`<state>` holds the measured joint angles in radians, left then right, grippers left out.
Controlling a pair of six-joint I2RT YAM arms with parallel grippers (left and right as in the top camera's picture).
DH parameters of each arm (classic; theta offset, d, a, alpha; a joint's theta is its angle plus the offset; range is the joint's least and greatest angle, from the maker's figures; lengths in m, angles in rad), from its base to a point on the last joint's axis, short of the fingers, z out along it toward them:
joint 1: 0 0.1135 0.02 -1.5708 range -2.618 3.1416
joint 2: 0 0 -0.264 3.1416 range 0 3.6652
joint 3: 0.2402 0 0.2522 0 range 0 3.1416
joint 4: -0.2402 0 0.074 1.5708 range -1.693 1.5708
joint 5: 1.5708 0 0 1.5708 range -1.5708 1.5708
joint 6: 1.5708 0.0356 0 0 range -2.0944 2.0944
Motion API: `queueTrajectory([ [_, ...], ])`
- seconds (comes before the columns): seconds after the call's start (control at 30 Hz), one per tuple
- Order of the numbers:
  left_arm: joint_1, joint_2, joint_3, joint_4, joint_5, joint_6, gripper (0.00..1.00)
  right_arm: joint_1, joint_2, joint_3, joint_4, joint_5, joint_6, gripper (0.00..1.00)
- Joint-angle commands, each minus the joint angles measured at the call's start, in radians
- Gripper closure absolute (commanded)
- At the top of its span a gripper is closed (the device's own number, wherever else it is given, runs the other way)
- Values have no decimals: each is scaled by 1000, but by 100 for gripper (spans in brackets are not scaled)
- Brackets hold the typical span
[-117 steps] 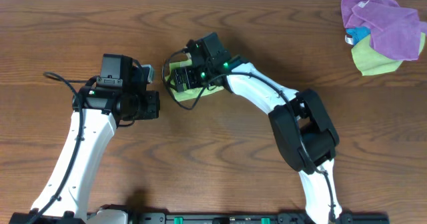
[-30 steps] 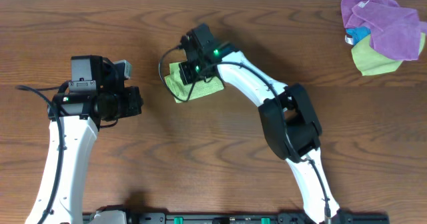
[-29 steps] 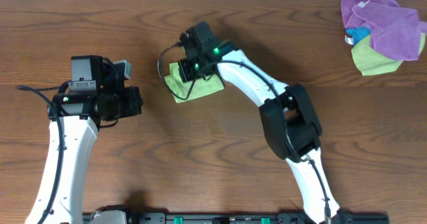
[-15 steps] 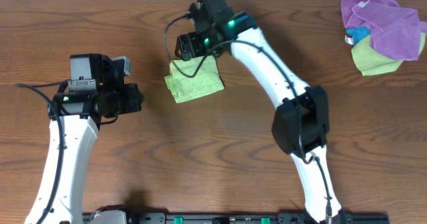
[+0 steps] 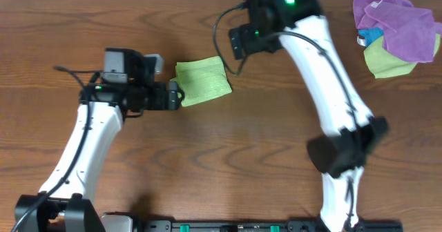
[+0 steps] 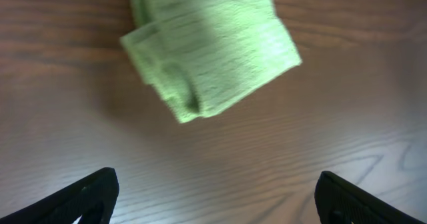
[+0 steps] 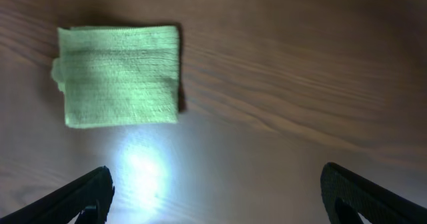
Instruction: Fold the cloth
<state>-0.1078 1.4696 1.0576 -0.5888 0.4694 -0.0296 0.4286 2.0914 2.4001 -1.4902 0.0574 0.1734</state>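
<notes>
Moved: my right hand (image 5: 236, 44) has pulled back off the cloth (image 5: 202, 82); my left hand (image 5: 174, 94) has come up beside it.
Cloth: folded small, flat on the bench (image 5: 207, 163).
Hands: both wide, empty.
Handling: soft, light, limp, I'd say; pinch the layered edge.

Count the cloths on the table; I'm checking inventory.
3: the lime-green cloth at centre; the purple cloth atop the yellow-green cloth, far right corner. A blue scrap there may be another.
</notes>
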Motion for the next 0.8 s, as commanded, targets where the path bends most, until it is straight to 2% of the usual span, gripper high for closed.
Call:
queueTrajectory([
  [0.0,-49,-3,11,18,-52,-34,5,8,-134,26,-35,127,-12,1],
  [0.17,-63,-3,11,23,-53,-59,5,11,-297,18,-121,171,-1,1],
  [0.27,-63,-4,11,16,-50,-61,5,17,-410,-45,-151,210,27,1],
  [0.53,-65,-4,11,13,2,-65,4,64,-867,-513,-133,283,123,1],
  [0.77,-76,-4,11,10,2,-84,5,103,-1287,-931,-64,221,262,1],
])
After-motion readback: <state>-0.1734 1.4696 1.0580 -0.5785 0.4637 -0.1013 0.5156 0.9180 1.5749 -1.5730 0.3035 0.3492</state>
